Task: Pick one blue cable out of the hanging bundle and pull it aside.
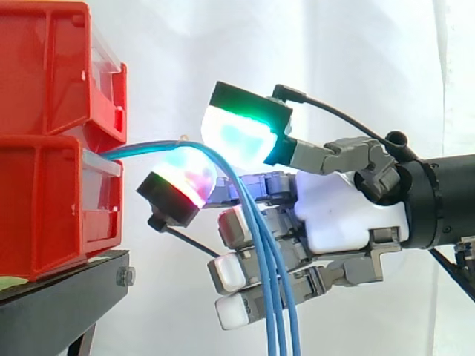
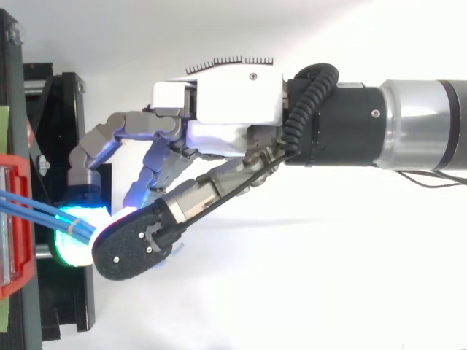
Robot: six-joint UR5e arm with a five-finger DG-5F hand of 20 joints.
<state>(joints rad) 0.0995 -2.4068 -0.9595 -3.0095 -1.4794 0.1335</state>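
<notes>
A bundle of thin blue cables (image 1: 272, 300) leaves the lower red bin (image 1: 44, 215), arcs to the right and hangs down in front of the hand's palm (image 1: 341, 211). The hand comes in from the right. Two of its glowing fingertips are closed on the bundle at the top of the arc: a green pad (image 1: 239, 137) lies above the cables and a red and cyan pad (image 1: 185, 176) below them. In the top view the cables (image 2: 36, 208) run from the bin's edge (image 2: 16, 219) into the gap between a cyan pad (image 2: 73, 237) and a black-backed fingertip (image 2: 131, 248). The other fingers stay curled by the palm (image 2: 233, 102).
Two red bins, the upper one (image 1: 52, 74) stacked on the lower, stand on a black stand (image 1: 59, 308) at the left, close to the fingertips. A white curtain (image 1: 356, 67) hangs behind. Free room lies to the right and below the hand.
</notes>
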